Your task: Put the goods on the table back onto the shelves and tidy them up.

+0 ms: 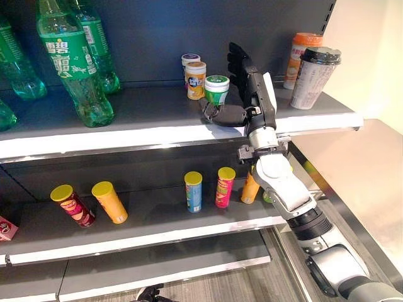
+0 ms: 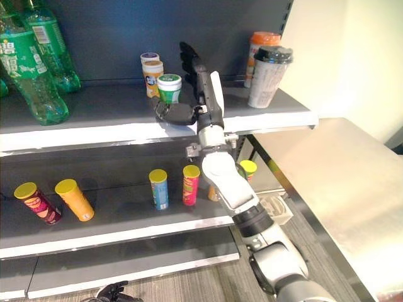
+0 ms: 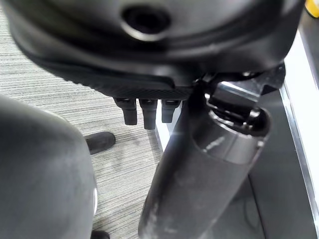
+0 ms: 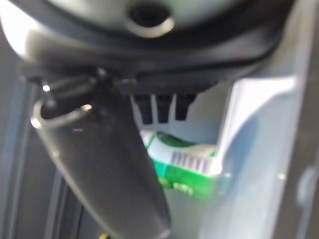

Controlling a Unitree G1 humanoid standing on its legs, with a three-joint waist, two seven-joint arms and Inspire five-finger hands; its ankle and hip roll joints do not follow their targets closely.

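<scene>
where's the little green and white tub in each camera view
Left eye view: green and white tub on the top shelf, beside the right hand.
Right eye view: upper middle, same shelf.
Right wrist view: past the thumb.
Left wrist view: not in it.
Shared landmark: the right hand.

A: What stood along the upper shelf (image 1: 157,135)?
B: Green bottles (image 1: 75,63) crowded its left end, and two lidded cups (image 1: 313,75) stood at its right end.
A: And the lower shelf (image 1: 157,236)?
B: A red tube (image 1: 72,204) and an orange tube (image 1: 109,202) were near its left end; a blue tube (image 1: 193,191) and a pink tube (image 1: 224,187) stood side by side mid-shelf. Grey striped floor (image 1: 252,283) lay below.
</scene>
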